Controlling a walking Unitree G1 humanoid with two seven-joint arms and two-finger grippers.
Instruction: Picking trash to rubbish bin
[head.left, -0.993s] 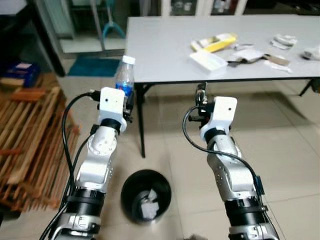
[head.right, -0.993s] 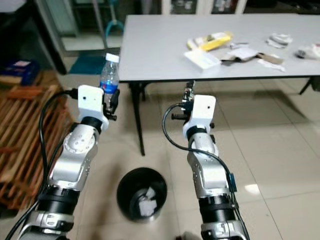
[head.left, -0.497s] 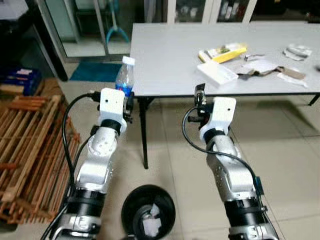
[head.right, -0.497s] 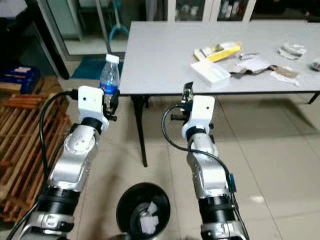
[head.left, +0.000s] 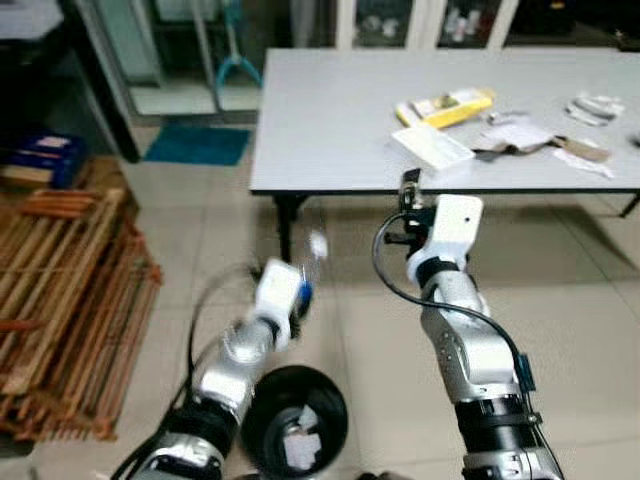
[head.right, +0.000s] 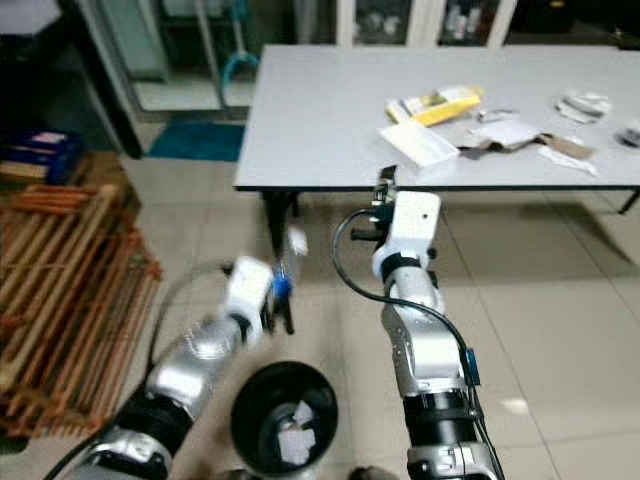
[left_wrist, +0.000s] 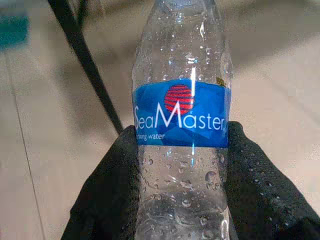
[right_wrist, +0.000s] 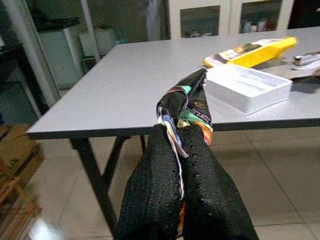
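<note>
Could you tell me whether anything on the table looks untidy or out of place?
Yes: the table has litter scattered along its right side, a yellow packet, a white tray and crumpled papers, lying askew rather than binned.

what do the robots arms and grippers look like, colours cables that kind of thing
Both arms are silver metal with rounded joint housings and black bands lower down. Each wrist carries a boxy white housing, with a black cable looping from it along the arm. The right gripper has two long black fingers with a textured, knit-like surface. The left gripper has wide, matte black fingers. The left arm is motion-blurred in the eye views.
</note>
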